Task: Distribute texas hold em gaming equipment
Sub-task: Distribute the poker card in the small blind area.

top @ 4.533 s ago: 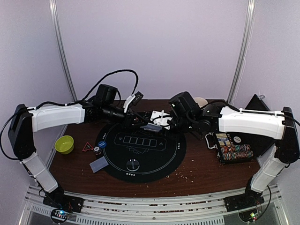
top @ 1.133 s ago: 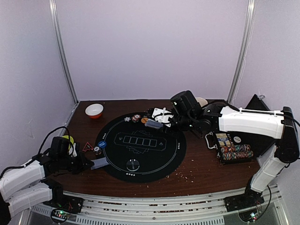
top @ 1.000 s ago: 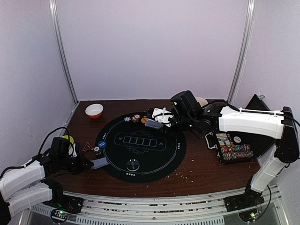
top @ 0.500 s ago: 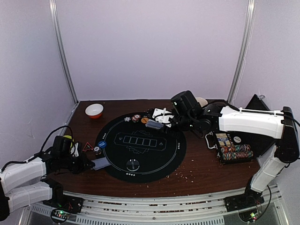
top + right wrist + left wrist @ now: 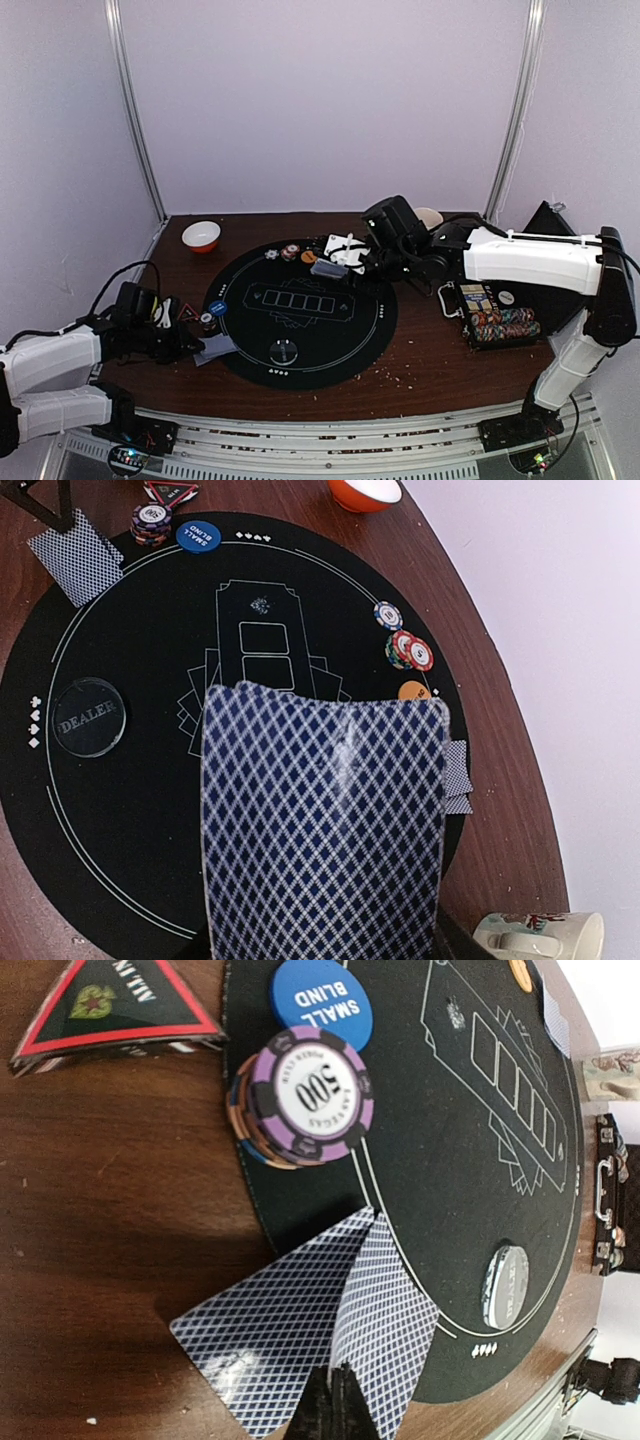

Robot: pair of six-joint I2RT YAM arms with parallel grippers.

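My right gripper (image 5: 325,948) is shut on a deck of playing cards (image 5: 320,820) with blue diamond backs. It holds the deck over the far edge of the black round mat (image 5: 330,340), and the deck hides its fingers. My left gripper (image 5: 336,1405) is shut on the edge of one card (image 5: 390,1340), which tilts up over a second card (image 5: 265,1335) lying flat at the mat's left rim. In the top view these cards (image 5: 217,347) sit just right of the left gripper (image 5: 196,347). A purple chip stack (image 5: 305,1095) and a blue small-blind disc (image 5: 320,1005) lie beyond them.
A red triangle piece (image 5: 110,1005) lies left of the chips and a clear dealer button (image 5: 88,716) sits near the mat's front. Striped chips (image 5: 410,652), an orange disc (image 5: 412,691) and two cards (image 5: 455,777) lie at the far rim. The bowl (image 5: 201,235) stands back left, the chip case (image 5: 495,315) right.
The left arm left the deck at the back and came down to the mat's left rim with a card. In the last second it edged right. The right arm stayed still.
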